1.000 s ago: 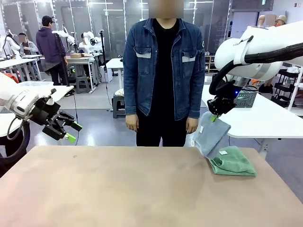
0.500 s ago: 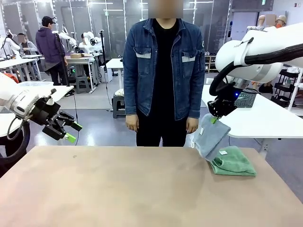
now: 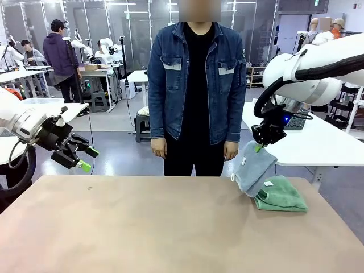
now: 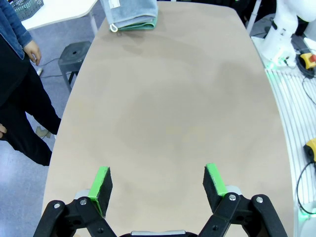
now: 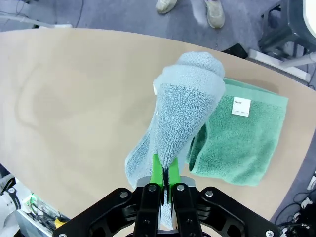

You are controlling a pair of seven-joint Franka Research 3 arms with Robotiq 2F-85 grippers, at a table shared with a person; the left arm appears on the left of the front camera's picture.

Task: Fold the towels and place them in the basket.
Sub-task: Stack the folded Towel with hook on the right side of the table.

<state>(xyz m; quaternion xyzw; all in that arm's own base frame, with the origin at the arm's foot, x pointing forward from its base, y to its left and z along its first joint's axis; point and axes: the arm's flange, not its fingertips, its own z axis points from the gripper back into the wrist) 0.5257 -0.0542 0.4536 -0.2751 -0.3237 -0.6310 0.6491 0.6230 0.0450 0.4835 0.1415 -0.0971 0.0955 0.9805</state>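
Right gripper (image 5: pixel 166 174) clamped on pale blue-grey terry towel (image 3: pixel 255 166), hanging limp above folded mint green towel (image 3: pixel 280 194) at table's far right. Soft, light; you gripped bunched edge. Left gripper (image 4: pixel 158 185) jaws apart, empty.

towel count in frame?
2. The blue-grey towel hangs pinched in the right end effector above the table's far right. The green towel lies folded on the table just beneath it. None hidden, apparently.

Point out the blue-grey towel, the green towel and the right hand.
blue-grey towel (image 3: pixel 255 168), front view, middle of the hanging cloth.
green towel (image 3: pixel 282 196), front view, top of the folded pile.
right hand (image 3: pixel 259 148), front view, fingertips pinching the blue-grey towel's upper edge.
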